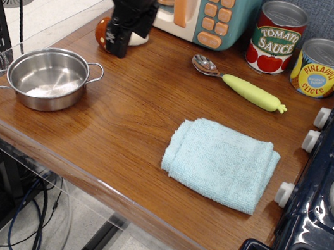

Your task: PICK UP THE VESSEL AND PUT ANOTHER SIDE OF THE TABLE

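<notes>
The vessel [48, 79], a small shiny steel pot with two wire loop handles, sits empty on the brown wood table [132, 138] near its front left corner. My black gripper [117, 45] hangs above the table's back left, up and to the right of the pot and apart from it. It covers most of a toy mushroom. Its fingers point down; I cannot tell whether they are open or shut. It holds nothing that I can see.
A toy microwave [206, 6] stands at the back. A tomato sauce can [278, 38] and a pineapple can [321, 67] stand back right. A green-handled spoon [241, 86] and a light blue folded cloth [221, 163] lie mid-table. A dark blue toy stove [330, 184] fills the right edge.
</notes>
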{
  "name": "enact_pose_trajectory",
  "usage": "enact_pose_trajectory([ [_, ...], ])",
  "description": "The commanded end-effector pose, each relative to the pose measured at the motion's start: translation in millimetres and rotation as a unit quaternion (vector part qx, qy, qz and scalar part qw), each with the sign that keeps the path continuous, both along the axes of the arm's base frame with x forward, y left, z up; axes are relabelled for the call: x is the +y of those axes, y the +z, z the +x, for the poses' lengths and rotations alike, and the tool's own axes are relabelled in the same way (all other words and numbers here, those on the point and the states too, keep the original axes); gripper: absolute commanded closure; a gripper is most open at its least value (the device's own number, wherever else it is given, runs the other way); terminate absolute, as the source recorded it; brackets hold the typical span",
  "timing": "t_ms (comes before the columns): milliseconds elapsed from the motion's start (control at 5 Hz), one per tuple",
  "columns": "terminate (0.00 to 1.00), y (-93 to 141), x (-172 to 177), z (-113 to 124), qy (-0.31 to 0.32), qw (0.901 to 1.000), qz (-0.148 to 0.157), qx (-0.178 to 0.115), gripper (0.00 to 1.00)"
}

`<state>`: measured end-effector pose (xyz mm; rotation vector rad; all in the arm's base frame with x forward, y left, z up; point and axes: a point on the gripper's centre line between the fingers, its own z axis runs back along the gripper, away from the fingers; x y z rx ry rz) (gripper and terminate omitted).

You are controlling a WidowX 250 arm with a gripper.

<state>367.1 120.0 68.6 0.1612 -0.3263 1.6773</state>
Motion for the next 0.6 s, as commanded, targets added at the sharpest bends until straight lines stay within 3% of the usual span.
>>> enact_pose_trajectory([
  [0, 0.00, 19.6, 48.1, -30.0, 0.076, 0.9952, 0.052, 0.035, 0.00],
  [200, 0.00, 16.9, 63.2, -43.4, 0.077, 0.9922, 0.072, 0.067, 0.00],
  [400, 0.00, 3.8, 74.3, -49.0, 0.059, 0.9942, 0.045, 0.078, 0.00],
])
